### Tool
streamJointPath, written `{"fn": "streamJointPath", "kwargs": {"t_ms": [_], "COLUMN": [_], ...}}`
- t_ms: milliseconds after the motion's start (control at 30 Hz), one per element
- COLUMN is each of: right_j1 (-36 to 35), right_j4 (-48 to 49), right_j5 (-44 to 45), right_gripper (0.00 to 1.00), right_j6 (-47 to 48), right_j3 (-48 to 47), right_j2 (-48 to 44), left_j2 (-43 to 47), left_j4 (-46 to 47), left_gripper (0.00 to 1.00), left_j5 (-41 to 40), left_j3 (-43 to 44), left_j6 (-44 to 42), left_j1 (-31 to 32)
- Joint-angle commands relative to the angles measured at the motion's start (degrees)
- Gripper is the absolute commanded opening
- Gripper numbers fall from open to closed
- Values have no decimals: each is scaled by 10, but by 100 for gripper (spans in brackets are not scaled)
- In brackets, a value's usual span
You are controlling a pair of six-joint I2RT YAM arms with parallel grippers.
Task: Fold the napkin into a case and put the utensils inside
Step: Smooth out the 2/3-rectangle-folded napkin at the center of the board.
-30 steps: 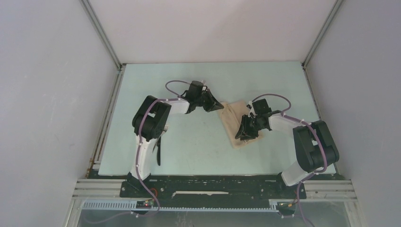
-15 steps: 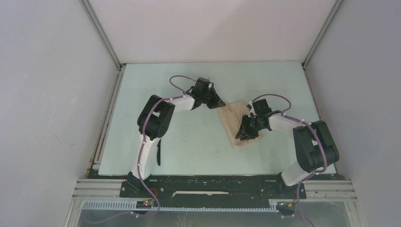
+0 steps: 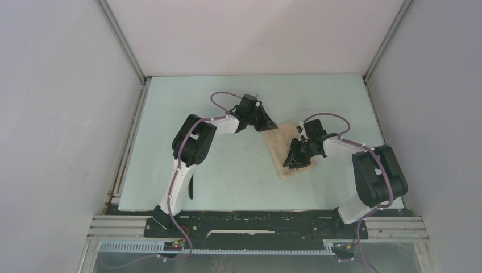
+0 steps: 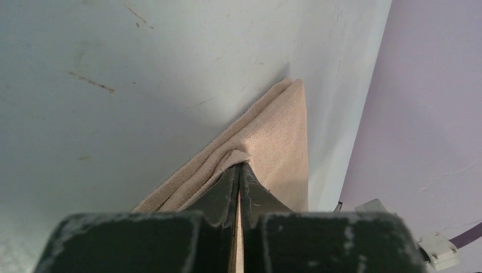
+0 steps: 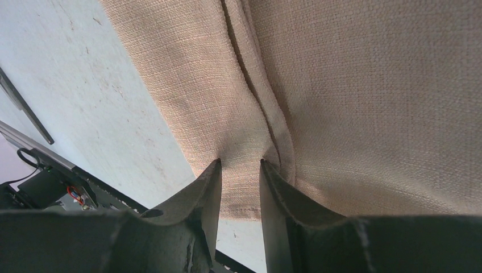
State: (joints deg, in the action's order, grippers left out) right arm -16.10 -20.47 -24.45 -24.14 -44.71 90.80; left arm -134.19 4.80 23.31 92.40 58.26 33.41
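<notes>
Left gripper (image 4: 239, 166): pinched shut on napkin's (image 3: 277, 149) far-left corner. Right gripper (image 5: 240, 165): resting part open on napkin's near half. Napkin flat on table (image 3: 239, 170), part-folded. Step: folding; case unfinished. Next, probably: let go of the napkin. Knife (image 3: 190, 185) well left of napkin.

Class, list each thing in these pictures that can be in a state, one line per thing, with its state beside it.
napkin: folded in layers, lying on the table, pinched in one place.
left gripper: shut on the napkin's folded edge.
right gripper: part open, resting on the napkin.
knife: lying on the table by the left arm, outside the napkin, untouched.
</notes>
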Motion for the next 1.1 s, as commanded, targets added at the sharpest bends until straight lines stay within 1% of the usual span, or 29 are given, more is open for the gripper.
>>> {"fn": "streamJointPath", "kwargs": {"t_ms": [0, 133, 233, 300, 367, 433, 500, 600, 667, 767, 833, 1000, 1067], "right_j1": [5, 5, -1, 5, 15, 22, 24, 20, 20, 22, 22, 20, 22], "right_j4": [15, -1, 9, 45, 113, 185, 234, 315, 348, 367, 363, 202, 168], "right_j5": [20, 6, -24, -81, -160, -221, -284, -327, -356, -399, -408, -383, -375], "right_gripper": [39, 42, 50, 58, 62, 64, 65, 70, 72, 85, 86, 82, 81], "right_j6": [8, 22, 28, 15, -4, -31, -53, -83, -104, -137, -142, -43, -28], "right_j3": [5, -10, -31, -40, -46, -60, -94, -130, -163, -199, -200, -191, -168], "right_j2": [-9, -32, -56, -58, -39, 6, 68, 147, 193, 258, 272, 256, 239], "left_j2": [-13, -19, -20, -22, -22, -23, -23, -29, -35, -35, -35, -37, -39], "left_j4": [31, 37, 41, 56, 63, 64, 69, 73, 77, 90, 89, 100, 105], "left_gripper": [4, 3, 0, 0, 0, 0, 0, 0, 0, 0, 0, 0, 0], "left_j5": [16, 11, 7, 11, 14, 15, 19, 20, 20, 17, 12, 14, 16], "left_j3": [28, 20, 7, -3, -9, -11, -12, -11, -12, -18, -19, -22, -21], "left_j6": [10, 18, 27, 38, 40, 40, 42, 50, 56, 69, 75, 84, 88], "left_j1": [8, 6, 2, -2, -5, -7, -8, -8, -8, -9, -10, -13, -14]}}
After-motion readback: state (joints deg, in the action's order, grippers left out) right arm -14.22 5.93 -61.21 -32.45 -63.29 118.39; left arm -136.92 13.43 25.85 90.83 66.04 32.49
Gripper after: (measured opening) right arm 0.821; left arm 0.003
